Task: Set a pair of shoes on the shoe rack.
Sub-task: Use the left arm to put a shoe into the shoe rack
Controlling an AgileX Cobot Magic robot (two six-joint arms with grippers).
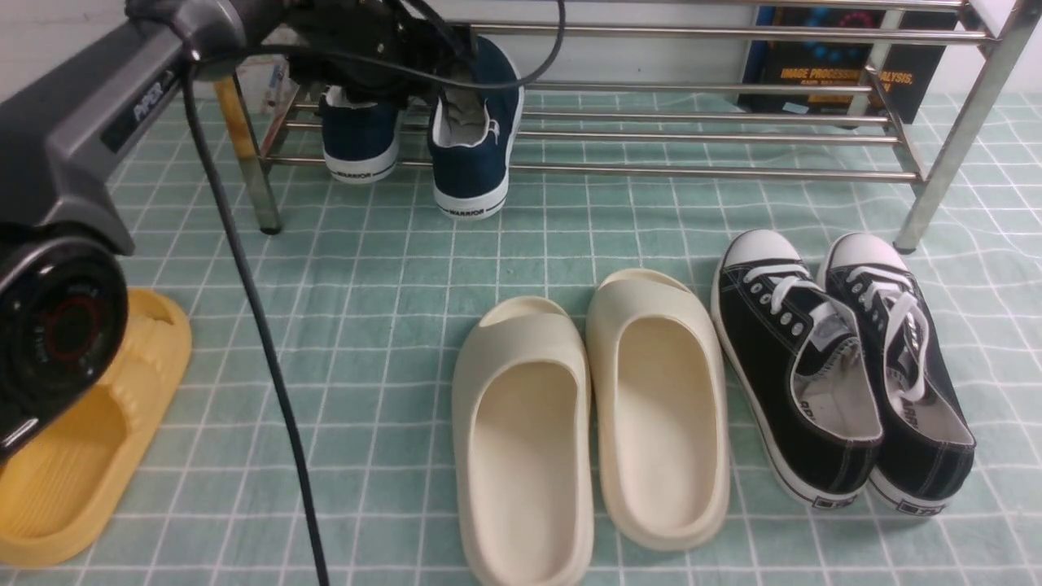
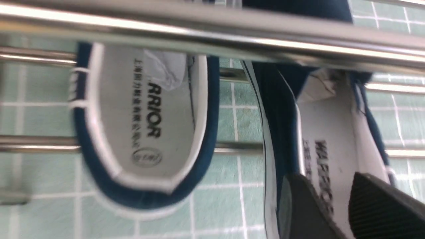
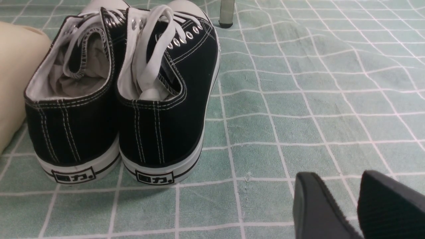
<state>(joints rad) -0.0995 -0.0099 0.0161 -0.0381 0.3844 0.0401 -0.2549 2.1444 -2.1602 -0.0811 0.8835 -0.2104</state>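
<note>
In front, the pair of shoes [image 1: 476, 155] is sitting heels-out on the low bars of the shoe rack [image 1: 700, 171], at its left end; at my left wrist, my left gripper [image 2: 328, 181] is hanging apart over one insole, clamping nothing; at my right wrist, my right gripper [image 3: 335, 176] is hovering apart above the mat [image 3: 298, 99] near the black sneakers [image 3: 159, 99].

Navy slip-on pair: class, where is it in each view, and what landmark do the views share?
Front view: navy pair upper left, on the shoe rack's lower bars.
Left wrist view: fills the frame, behind a rack bar.
Right wrist view: not in it.
Shared landmark: the green checked mat.
</note>
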